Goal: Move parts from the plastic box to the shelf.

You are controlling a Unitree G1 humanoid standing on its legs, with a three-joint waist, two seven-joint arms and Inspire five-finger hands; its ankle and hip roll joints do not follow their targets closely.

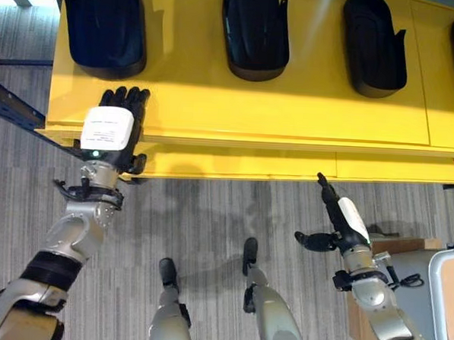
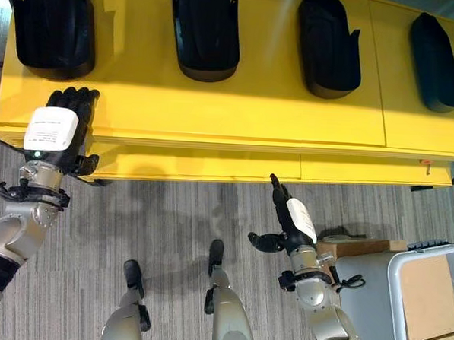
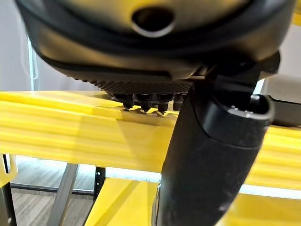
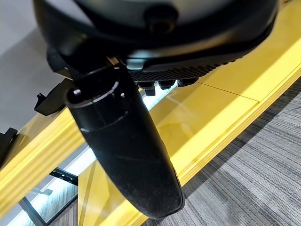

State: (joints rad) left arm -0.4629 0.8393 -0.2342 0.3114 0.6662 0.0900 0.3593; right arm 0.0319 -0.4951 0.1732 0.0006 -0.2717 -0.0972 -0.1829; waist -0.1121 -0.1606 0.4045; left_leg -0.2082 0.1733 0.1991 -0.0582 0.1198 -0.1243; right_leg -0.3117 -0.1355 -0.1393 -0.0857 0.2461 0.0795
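The left hand (image 1: 111, 130) is laid flat, fingers straight, on the yellow shelf's (image 1: 291, 112) front edge, the right hand (image 1: 339, 218) is held released above the floor, and four black parts (image 1: 255, 30) are seen lying on the shelf, apparently lengthwise front to back.

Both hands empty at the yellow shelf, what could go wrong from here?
1. The left hand rests flat on the yellow shelf's front edge; lifting or turning could catch its fingers there.
2. The right hand hangs open over grey carpet near the grey plastic box; swinging back might clip its rim.
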